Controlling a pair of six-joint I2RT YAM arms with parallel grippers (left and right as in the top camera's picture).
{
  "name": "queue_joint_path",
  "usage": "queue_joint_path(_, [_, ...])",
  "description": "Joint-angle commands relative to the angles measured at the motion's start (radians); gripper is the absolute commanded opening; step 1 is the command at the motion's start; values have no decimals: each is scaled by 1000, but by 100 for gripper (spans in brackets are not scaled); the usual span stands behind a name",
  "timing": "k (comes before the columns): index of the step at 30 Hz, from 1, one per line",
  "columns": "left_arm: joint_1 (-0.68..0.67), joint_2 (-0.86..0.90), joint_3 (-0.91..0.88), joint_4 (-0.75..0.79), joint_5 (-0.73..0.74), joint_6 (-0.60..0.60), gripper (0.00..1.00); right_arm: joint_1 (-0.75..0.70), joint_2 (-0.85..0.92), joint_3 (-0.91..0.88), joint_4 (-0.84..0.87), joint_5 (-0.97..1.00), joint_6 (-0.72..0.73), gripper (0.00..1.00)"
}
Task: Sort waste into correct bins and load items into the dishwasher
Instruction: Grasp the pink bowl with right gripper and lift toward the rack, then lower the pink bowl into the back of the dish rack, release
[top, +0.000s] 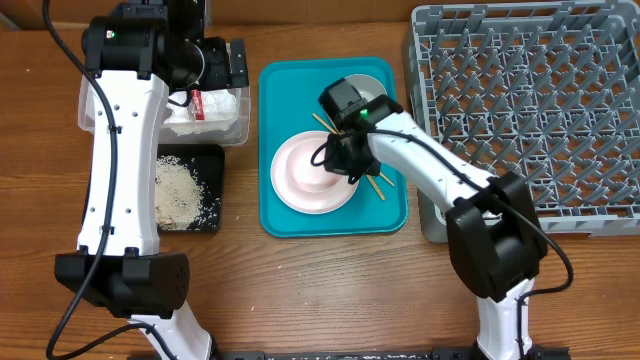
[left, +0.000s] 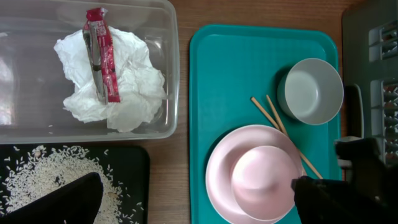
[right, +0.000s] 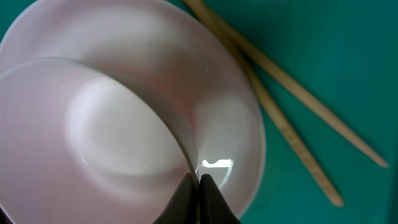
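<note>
Right pincer (right: 196, 185) pinching pink bowl (right: 106, 143) rim, bowl sitting on plate (right: 233, 93). Left pincer (top: 222, 62) spread wide, upper left, above clear tub (top: 238, 125).

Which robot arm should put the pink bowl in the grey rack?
The right arm: its jaws pinch the rim of the pink bowl, and the grey rack sits on its side. The left arm is away over the clear tub, jaws open.

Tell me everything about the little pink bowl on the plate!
The pink bowl is small, round, smooth and glossy, maybe ceramic or plastic. It sits upright and empty on the plate, which lies on the teal tray. The right gripper pinches its thin rim on one side.
</note>
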Motion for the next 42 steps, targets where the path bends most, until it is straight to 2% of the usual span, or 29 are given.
queue_joint_path(1, [-1, -6, 10, 1, -14, 10, 100, -45, -183, 122, -41, 121, -41, 4])
queue_joint_path(3, [-1, -6, 10, 1, -14, 10, 100, -63, -252, 155, -64, 260, -41, 4])
queue_joint_path(7, [-1, -6, 10, 1, -14, 10, 100, -103, -361, 163, -56, 673, -59, 4])
queue_joint_path(9, [-1, -6, 10, 1, -14, 10, 100, -129, -365, 163, -55, 920, -134, 4])
queue_joint_path(13, [-1, -6, 10, 1, -14, 10, 100, -196, -312, 161, -21, 1187, -217, 4])
queue_joint_path(19, [-1, -6, 10, 1, -14, 10, 100, -277, -203, 160, 189, 1262, -380, 4])
queue_joint_path(22, [-1, -6, 10, 1, -14, 10, 100, -303, -138, 160, 362, 1300, -532, 4])
queue_joint_path(27, [-1, -6, 10, 1, -14, 10, 100, -306, -27, 160, 618, 1300, -764, 4])
queue_joint_path(31, [-1, -6, 10, 1, -14, 10, 100, -296, 42, 160, 764, 1299, -849, 4])
queue_joint_path(34, [-1, -6, 10, 1, -14, 10, 100, -291, 82, 160, 804, 1279, -898, 4])
queue_joint_path(42, [-1, -6, 10, 1, -14, 10, 100, -283, 171, 160, 793, 1273, -901, 4])
